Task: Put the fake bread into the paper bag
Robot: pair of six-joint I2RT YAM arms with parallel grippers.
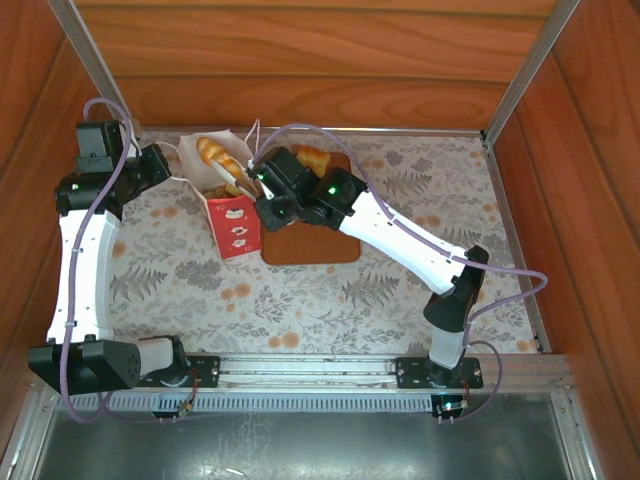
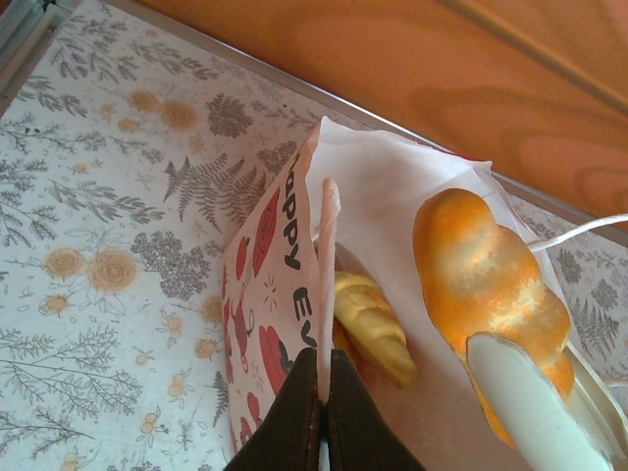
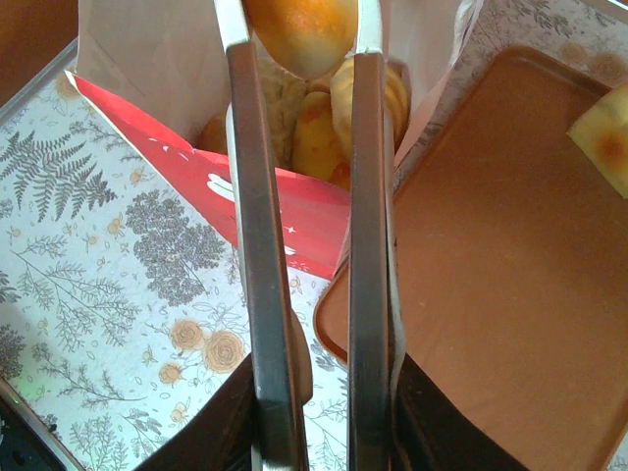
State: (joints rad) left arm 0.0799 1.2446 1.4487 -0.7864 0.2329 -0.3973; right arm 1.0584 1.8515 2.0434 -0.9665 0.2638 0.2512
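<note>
Floral cloth (image 1: 400, 290) lies between wooden walls (image 1: 300, 60). Just right of the bag (image 1: 236, 228), the right gripper (image 3: 324, 392) is clamped on tongs (image 3: 260, 245). Their tips pinch a roll (image 2: 481, 270) over the bag's mouth, ahead of that gripper. Bread (image 2: 371, 324) lies inside the bag. At the bag's left rim, the left gripper (image 2: 324, 388) is pinched tight on the handle. Right of the bag, one piece (image 3: 601, 142) sits on the board's (image 3: 491, 255) far end.

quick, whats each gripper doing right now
left gripper: shut on the handle of the paper bag
right gripper: shut on the tongs, which pinch a piece of fake bread at the bag's mouth
</note>
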